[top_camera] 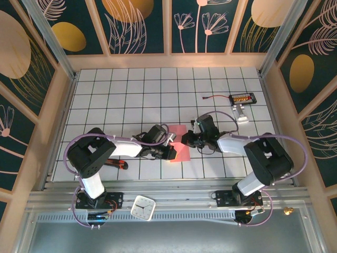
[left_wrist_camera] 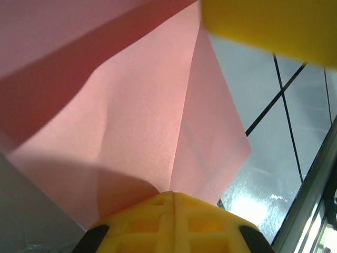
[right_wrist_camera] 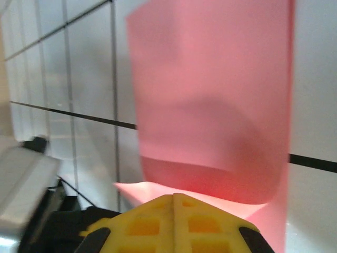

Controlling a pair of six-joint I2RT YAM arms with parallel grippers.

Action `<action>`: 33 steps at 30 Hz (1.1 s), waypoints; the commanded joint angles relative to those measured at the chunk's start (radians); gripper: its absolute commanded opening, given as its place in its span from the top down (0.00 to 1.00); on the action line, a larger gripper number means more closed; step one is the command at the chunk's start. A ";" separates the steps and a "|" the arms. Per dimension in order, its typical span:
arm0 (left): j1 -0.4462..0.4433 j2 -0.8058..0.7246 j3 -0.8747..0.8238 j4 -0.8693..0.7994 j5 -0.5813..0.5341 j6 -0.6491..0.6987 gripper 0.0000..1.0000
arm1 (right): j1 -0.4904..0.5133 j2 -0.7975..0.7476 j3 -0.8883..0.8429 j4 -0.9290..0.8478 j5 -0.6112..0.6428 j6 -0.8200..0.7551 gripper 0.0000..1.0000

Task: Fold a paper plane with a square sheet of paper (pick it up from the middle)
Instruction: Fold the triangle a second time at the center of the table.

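Here, 1 sheet (top_camera: 181, 153), left hand (top_camera: 170, 152), right hand (top_camera: 186, 140)

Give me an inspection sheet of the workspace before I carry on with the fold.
Surface: white grid-tiled table.
Job's things: paper sheet, pink, creased, mid-table between the arms.
Clutter: white clock on the near rail; red-handled tool under the left arm; black device and white part far right.
Pincers: left pincer and right pincer both shut on the paper sheet.
Cables: red lead by the device; purple cables on the arms.
Surroundings: floral wall panels, wooden frame.
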 commanded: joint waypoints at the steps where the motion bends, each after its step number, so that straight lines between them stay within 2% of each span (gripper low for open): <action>1: 0.001 0.039 -0.019 -0.148 -0.081 0.036 1.00 | 0.020 -0.036 -0.040 0.019 -0.019 0.041 1.00; 9: 0.001 0.046 -0.012 -0.159 -0.085 0.040 1.00 | 0.104 0.000 -0.105 0.131 -0.019 0.124 1.00; 14: 0.002 0.046 -0.015 -0.160 -0.087 0.041 1.00 | 0.123 0.041 -0.115 0.161 -0.011 0.141 1.00; 33: -0.003 0.086 -0.014 -0.279 -0.123 0.145 1.00 | 0.018 0.124 0.001 -0.036 0.064 0.032 1.00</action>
